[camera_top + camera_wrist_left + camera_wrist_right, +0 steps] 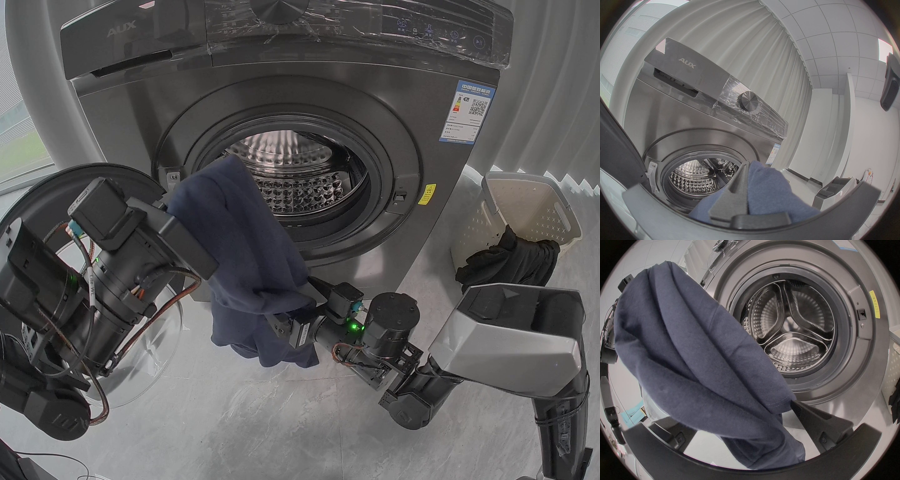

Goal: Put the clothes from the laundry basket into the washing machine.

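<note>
The loading step is in hand: a navy garment (250, 250) is held before the washing machine (400, 125), just outside its drum mouth (294, 175). The upper end is clamped in the left gripper (181, 206) and the lower fold lies between the open jaws of the right gripper (294, 312). Next, it is judged, both ends must be carried over the lower lip and released inside. The mouth is wide, but the open door (62, 181) crowds the left. A black garment (509, 259) is draped over the laundry basket (537, 206).
</note>
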Robot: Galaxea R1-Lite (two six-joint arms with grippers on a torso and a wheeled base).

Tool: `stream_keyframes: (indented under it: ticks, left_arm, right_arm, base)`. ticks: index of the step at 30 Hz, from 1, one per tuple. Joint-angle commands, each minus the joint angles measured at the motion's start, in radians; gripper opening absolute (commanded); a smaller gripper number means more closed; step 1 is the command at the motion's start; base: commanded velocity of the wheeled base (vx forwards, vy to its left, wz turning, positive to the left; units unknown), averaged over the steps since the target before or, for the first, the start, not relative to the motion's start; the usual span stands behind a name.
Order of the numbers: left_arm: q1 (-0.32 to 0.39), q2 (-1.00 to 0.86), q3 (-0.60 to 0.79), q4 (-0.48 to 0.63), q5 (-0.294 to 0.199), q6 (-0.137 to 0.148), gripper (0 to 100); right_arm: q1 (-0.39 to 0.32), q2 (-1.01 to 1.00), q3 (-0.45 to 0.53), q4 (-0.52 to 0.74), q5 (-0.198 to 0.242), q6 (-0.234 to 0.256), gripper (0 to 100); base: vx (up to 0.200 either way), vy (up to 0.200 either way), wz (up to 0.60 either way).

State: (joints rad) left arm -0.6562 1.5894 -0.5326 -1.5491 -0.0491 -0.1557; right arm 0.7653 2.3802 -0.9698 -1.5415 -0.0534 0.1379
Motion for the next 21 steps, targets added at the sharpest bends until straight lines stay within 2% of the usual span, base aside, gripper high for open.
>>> stream_keyframes:
  ticks: [1,6,12,18,19,21]
  left_arm:
    - [0.000,0.000,0.005,0.000,0.000,0.002,0]
    - [0.000,-0.003,0.005,0.000,0.000,-0.002,0]
    - [-0.010,-0.003,0.006,0.000,0.000,-0.001,0]
    - [-0.010,-0.002,0.006,0.000,0.000,-0.005,0]
    - [-0.010,0.000,0.005,0.000,0.000,-0.005,0]
    - [-0.010,0.000,0.005,0.000,0.000,-0.005,0]
  right_arm:
    - [0.003,0.033,-0.024,-0.002,0.012,0.003,100]
    - [0.006,0.045,-0.033,0.000,0.023,0.002,100]
    - [-0.014,0.132,-0.152,0.001,0.029,0.000,100]
    - [-0.004,0.166,-0.195,0.000,0.030,0.000,100]
    - [-0.001,0.171,-0.199,-0.002,0.029,0.000,0]
    - [0.000,0.174,-0.204,-0.002,0.027,0.002,0]
  base:
    - [0.000,0.000,0.00]
    - [0.000,0.000,0.00]
    - [0.000,0.000,0.00]
    - [0.000,0.000,0.00]
    - [0.000,0.000,0.00]
    - [0.000,0.000,0.00]
